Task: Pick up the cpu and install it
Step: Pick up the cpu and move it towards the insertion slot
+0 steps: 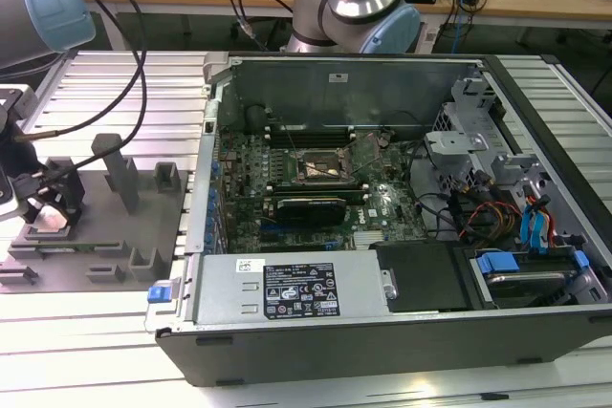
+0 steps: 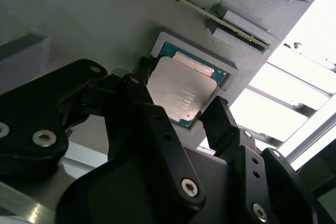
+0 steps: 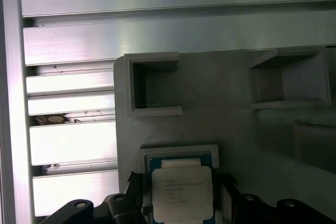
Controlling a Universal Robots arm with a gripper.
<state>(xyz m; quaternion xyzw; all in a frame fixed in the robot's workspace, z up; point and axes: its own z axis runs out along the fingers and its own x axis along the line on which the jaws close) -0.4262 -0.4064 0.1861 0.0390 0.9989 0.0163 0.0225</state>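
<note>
At the exterior view's left, the claw (image 2: 179,93) is hanging released, straddling the cpu (image 3: 181,192). The cpu is lying in its recess near the tray (image 3: 236,119) edge by the bench (image 3: 73,140), with slim gaps showing along both flanked edges.

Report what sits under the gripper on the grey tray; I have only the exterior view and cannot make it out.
Observer: The cpu, silvery top up, lies in a square pocket of the grey tray, in both wrist views.
Operator: State the gripper's grip.
Observer: The gripper is open; its fingers flank the cpu, one on each side, in the second wrist view.
Operator: Say whether it is lifted.
Observer: No; it lies flat within the pocket's rim in the first wrist view.
</note>
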